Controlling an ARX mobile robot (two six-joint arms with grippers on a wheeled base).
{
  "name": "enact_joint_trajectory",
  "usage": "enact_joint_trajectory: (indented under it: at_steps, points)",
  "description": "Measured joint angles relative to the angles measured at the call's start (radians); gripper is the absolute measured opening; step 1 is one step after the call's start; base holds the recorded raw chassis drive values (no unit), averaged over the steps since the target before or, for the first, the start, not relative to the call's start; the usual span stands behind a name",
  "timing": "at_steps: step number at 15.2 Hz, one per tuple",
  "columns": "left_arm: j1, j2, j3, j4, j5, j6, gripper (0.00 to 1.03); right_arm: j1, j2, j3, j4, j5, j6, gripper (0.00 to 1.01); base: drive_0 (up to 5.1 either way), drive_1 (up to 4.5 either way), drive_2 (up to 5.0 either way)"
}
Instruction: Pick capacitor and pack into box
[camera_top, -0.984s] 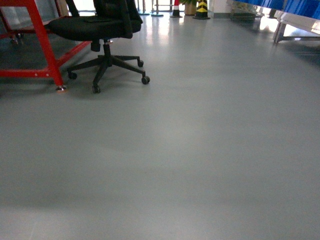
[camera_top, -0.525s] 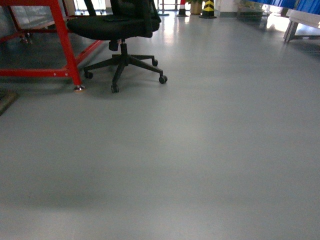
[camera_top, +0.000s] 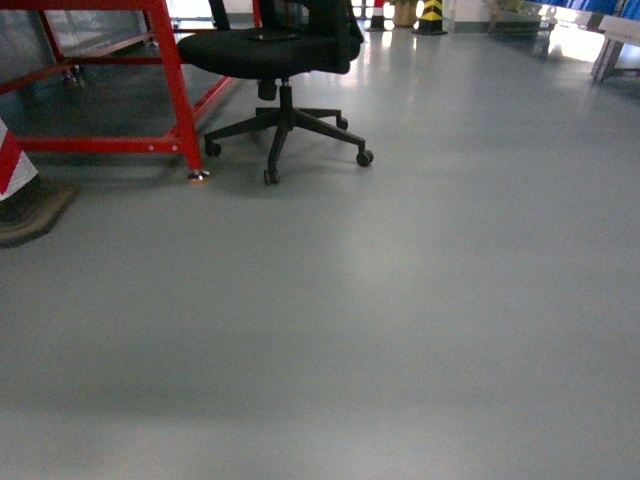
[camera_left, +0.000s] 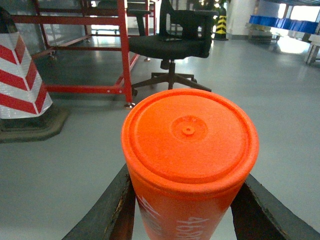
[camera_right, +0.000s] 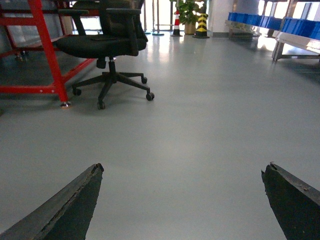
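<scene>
The capacitor (camera_left: 190, 145), an orange cylinder with a round ribbed cap and white print on its side, fills the middle of the left wrist view. My left gripper (camera_left: 186, 176) is shut on it, with a dark finger pressed against each side. In the right wrist view my right gripper (camera_right: 182, 167) stands open over bare grey floor, with nothing between its fingers (camera_right: 75, 200). The head view shows only floor and furniture, and neither gripper is in it. The box is out of view.
A black office chair (camera_top: 285, 60) on castors stands beside a red metal frame (camera_top: 170, 80) at the upper left. A red-and-white striped cone (camera_left: 20, 75) on a dark base is at the far left. Blue bins (camera_right: 260, 20) line the far right wall.
The head view has swung left. The chair and the red frame have slid rightward in it, and the striped cone's base has come into view at the left edge.
</scene>
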Motion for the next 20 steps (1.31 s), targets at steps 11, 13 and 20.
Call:
enact_joint_trajectory:
  at_steps: [11, 13, 20]
  points:
    - [0.0, 0.0, 0.0, 0.0, 0.0, 0.0, 0.43, 0.0, 0.0, 0.0, -0.005, 0.0, 0.0, 0.98, -5.0, 2.41, 2.4]
    - [0.0, 0.0, 0.0, 0.002, -0.001, 0.0, 0.43, 0.0, 0.0, 0.0, 0.004, -0.001, 0.0, 0.98, -5.1, 2.36, 2.4]
    - [0.0, 0.0, 0.0, 0.0, -0.001, 0.0, 0.43, 0.0, 0.0, 0.0, 0.001, 0.0, 0.0, 0.98, -5.1, 2.39, 2.4]
